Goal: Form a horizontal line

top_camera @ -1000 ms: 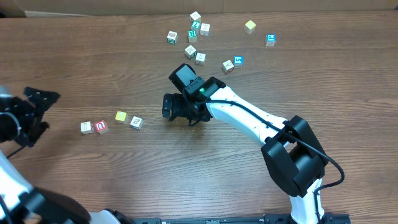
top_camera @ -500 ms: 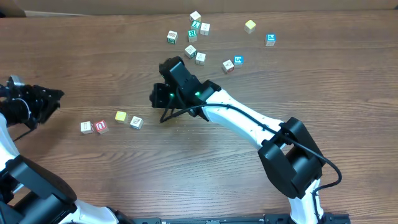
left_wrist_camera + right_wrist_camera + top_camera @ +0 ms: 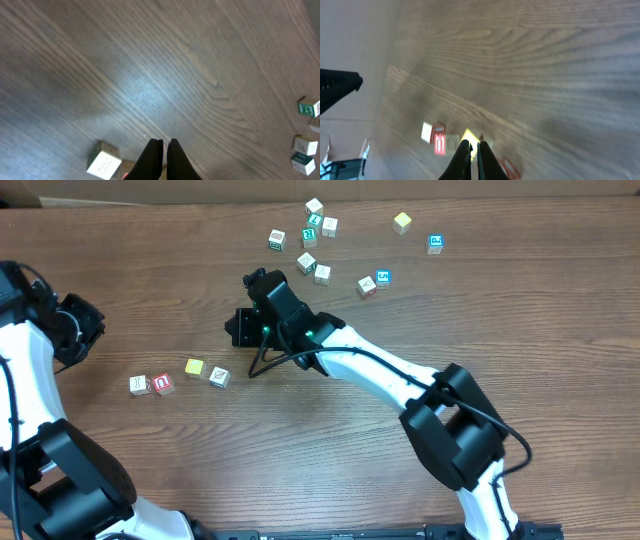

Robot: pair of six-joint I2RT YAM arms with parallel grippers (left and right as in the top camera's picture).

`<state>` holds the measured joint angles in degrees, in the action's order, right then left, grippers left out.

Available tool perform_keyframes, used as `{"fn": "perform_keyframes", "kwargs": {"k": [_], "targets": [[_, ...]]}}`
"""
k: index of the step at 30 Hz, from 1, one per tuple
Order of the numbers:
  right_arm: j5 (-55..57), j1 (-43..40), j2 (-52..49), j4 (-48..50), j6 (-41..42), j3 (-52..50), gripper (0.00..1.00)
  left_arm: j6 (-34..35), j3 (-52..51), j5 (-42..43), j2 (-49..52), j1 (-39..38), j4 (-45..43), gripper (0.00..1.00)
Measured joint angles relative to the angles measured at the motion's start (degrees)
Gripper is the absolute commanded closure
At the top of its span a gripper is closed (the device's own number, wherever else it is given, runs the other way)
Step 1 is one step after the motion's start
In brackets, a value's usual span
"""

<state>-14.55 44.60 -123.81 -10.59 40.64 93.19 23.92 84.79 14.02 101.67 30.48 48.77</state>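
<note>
Both pincers pinched tight and empty: left gripper [image 3: 163, 146] over the table [image 3: 150, 75], right gripper [image 3: 474, 146] near the line by the left edge, which runs cream-white cube [image 3: 139, 385], red-marked cube [image 3: 162, 384], yellow cube [image 3: 194, 367] set slightly toward the far edge, another cream-white cube [image 3: 219, 377], all smeared in the wrist views, letters unreadable.

Overhead top-down; wrist views low, share cube row [image 3: 194, 367].

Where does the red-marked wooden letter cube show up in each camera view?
Overhead: the red-marked wooden letter cube, lower left, second from left of four cubes.
Left wrist: cannot tell; only a pale cube shows, bottom left.
Right wrist: cube at bottom, left of centre.
Shared landmark: the small yellow wooden cube beside it, overhead and right wrist.
</note>
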Motion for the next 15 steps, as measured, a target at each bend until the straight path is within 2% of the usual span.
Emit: {"fn": "perform_keyframes", "kwargs": {"k": [2,5,9,11,13,14,15], "targets": [[-0.3,0.0,-4.4,-0.8,0.3,4.9,0.96,0.2,0.0,-1.6,0.0,-1.5,-1.1,0.96],[-1.2,-0.2,-11.1,-7.7,0.1,13.8,0.96,0.6,0.0,-4.3,0.0,-3.0,-1.4,0.96],[-1.7,-0.5,-14.7,-9.6,-0.4,19.2,0.96,0.9,0.0,-6.4,0.0,-3.1,-2.3,0.93],[-2.1,-0.3,-15.2,-8.8,-0.1,19.9,0.96,1.8,0.0,-7.3,0.0,-3.1,-2.8,0.87],[-3.1,-0.1,-15.9,-8.2,0.1,20.2,0.96,3.4,0.0,-8.0,0.0,-3.1,-2.8,0.77],[-3.6,0.2,-16.5,-8.2,0.1,20.3,0.96,4.1,0.0,-8.5,0.0,-3.1,-2.8,0.69],[-4.0,0.4,-17.0,-8.1,0.1,20.3,0.96,4.8,0.0,-8.9,0.0,-3.0,-2.8,0.68]]}}
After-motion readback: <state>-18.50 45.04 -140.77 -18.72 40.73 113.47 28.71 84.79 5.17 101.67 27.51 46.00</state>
